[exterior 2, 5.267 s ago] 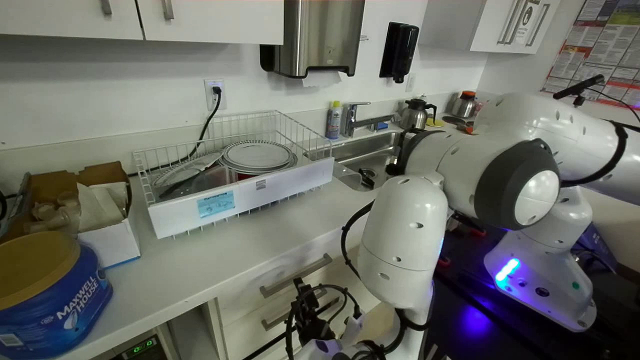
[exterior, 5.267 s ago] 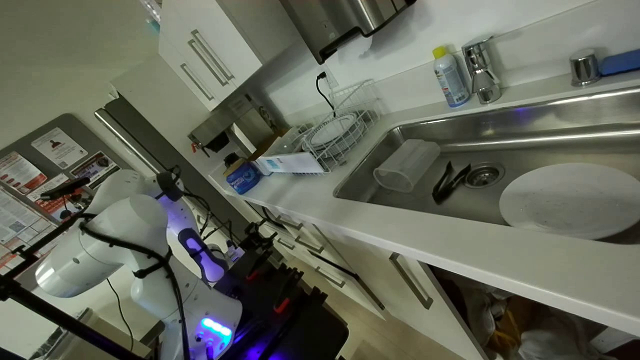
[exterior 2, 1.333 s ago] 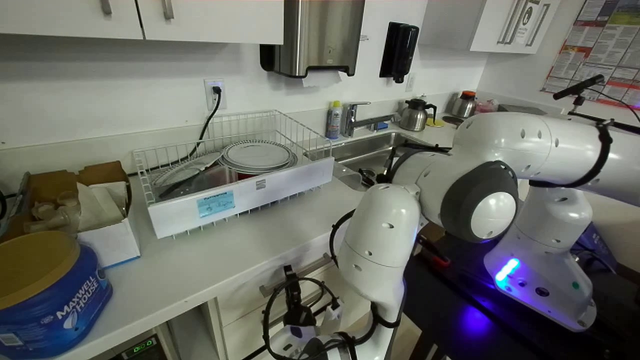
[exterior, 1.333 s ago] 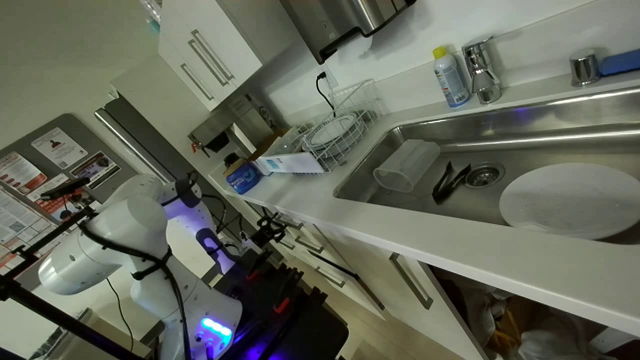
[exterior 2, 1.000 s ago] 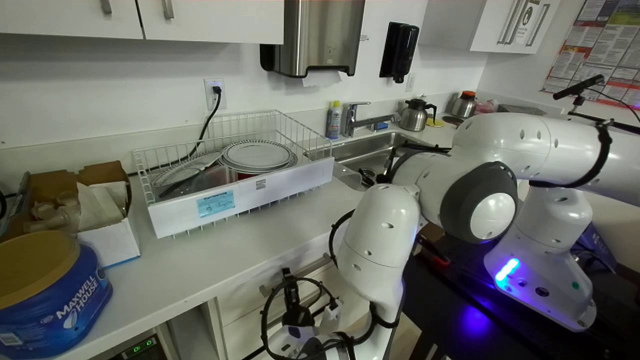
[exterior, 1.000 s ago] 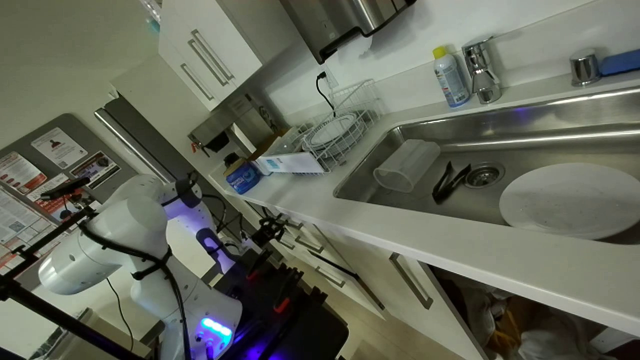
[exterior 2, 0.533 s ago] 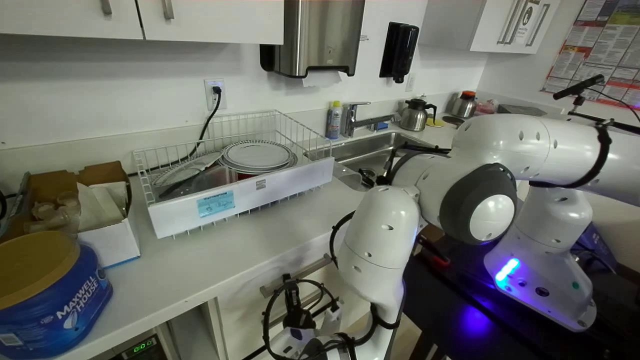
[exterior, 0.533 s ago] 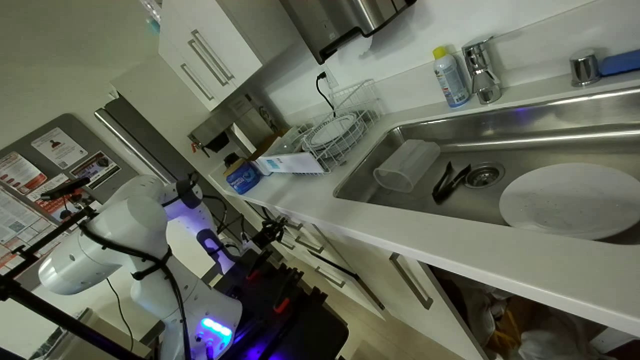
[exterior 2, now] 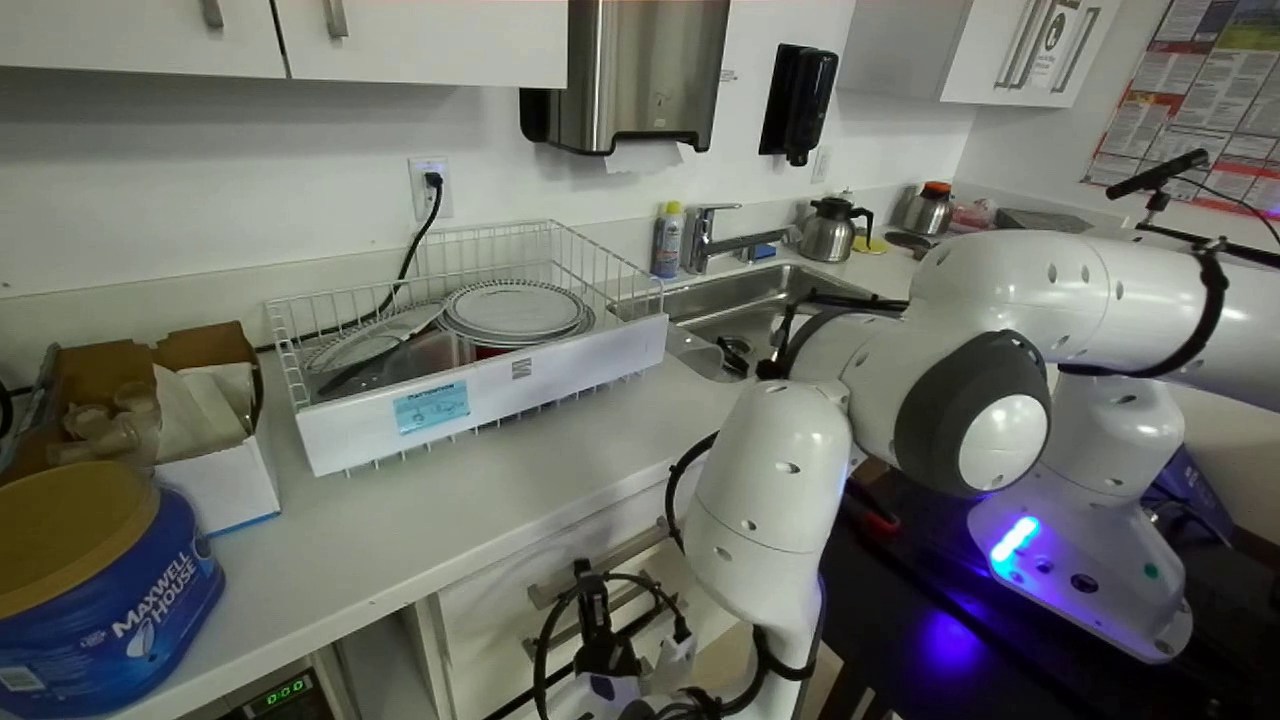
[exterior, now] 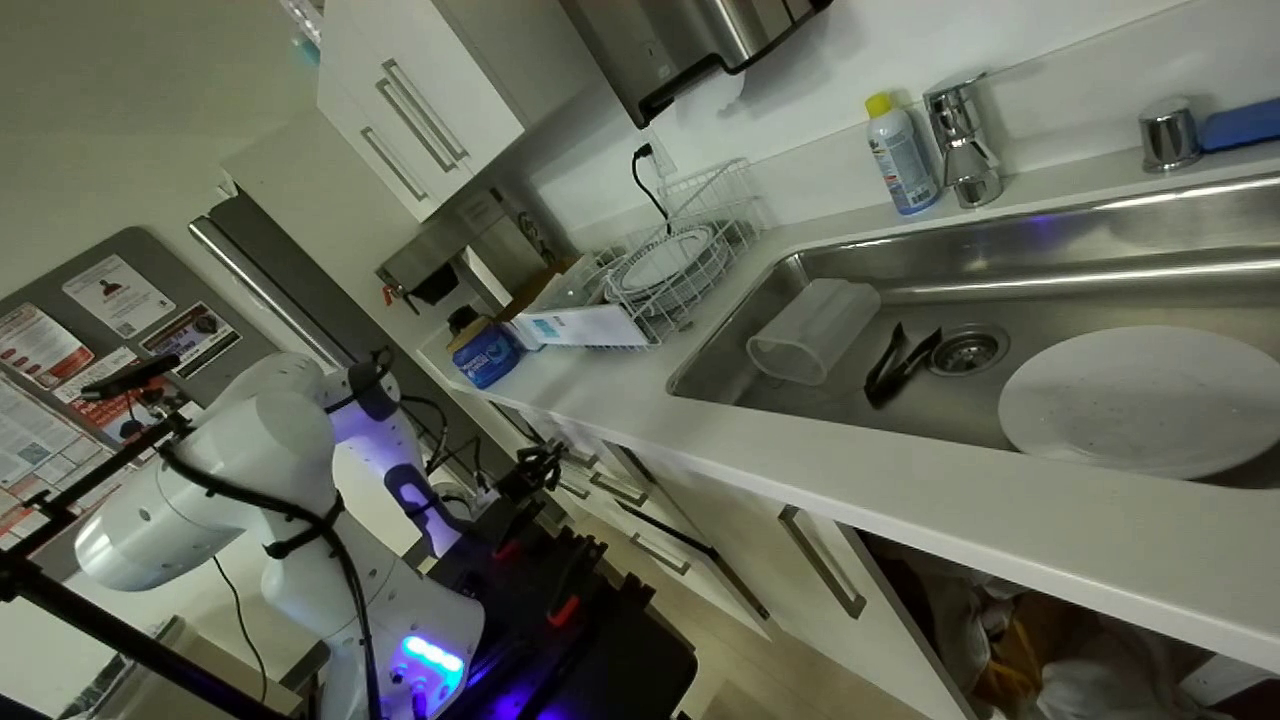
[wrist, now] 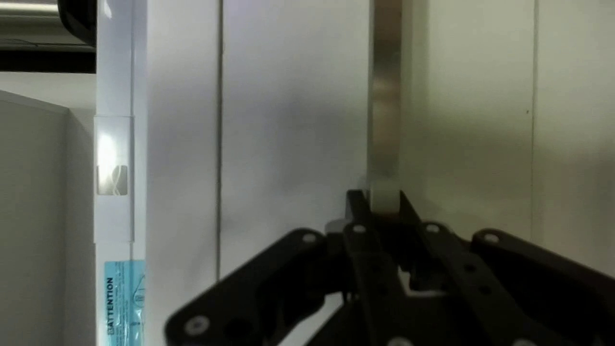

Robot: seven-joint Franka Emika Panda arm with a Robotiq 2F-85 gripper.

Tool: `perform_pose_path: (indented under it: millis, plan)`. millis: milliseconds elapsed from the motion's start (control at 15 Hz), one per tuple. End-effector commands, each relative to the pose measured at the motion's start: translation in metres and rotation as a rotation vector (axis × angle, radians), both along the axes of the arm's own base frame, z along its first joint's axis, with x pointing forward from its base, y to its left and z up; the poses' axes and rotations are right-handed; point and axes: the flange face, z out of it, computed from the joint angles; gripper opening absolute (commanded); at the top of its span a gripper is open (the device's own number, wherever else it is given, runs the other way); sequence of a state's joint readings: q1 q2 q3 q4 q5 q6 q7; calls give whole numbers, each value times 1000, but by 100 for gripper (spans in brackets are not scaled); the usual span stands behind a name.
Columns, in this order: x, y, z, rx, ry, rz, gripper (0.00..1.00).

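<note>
In the wrist view my gripper (wrist: 379, 197) has its black fingers on either side of the near end of a metal drawer handle (wrist: 386, 86), shut on it. That handle runs upright there, along a white drawer front (wrist: 293, 105). A narrow seam parts the drawer front from the strip beside it. In an exterior view the same handle (exterior 2: 645, 543) shows below the counter edge, partly covered by the wrist hardware. My gripper (exterior: 545, 462) appears small and dark near the drawers in an exterior view; its fingertips are hard to make out there.
The white counter (exterior 2: 450, 500) overhangs the drawers. On it stand a dish rack (exterior 2: 570, 360) with plates, a cardboard box (exterior 2: 215, 490) and a blue coffee tub (exterior 2: 150, 610). The sink (exterior: 1100, 285) holds a white plate (exterior: 1140, 400), black tongs (exterior: 895, 370) and a clear container (exterior: 815, 330).
The jaws have narrowed onto the handle. Since half a second ago the arm has drawn back slightly, and the drawer's handle has shifted a little outward from the cabinet with it.
</note>
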State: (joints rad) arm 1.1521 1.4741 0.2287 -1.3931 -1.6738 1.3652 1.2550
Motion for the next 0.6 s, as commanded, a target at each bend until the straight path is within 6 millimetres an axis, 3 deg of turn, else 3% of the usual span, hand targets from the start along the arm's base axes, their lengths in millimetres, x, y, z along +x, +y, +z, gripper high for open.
perform_pose_path:
  millis: [0,533]
  plan:
    - [-37,-3,1,-5,-20,-27,4]
    - [-122,-2,4,-9,-22,-70,4]
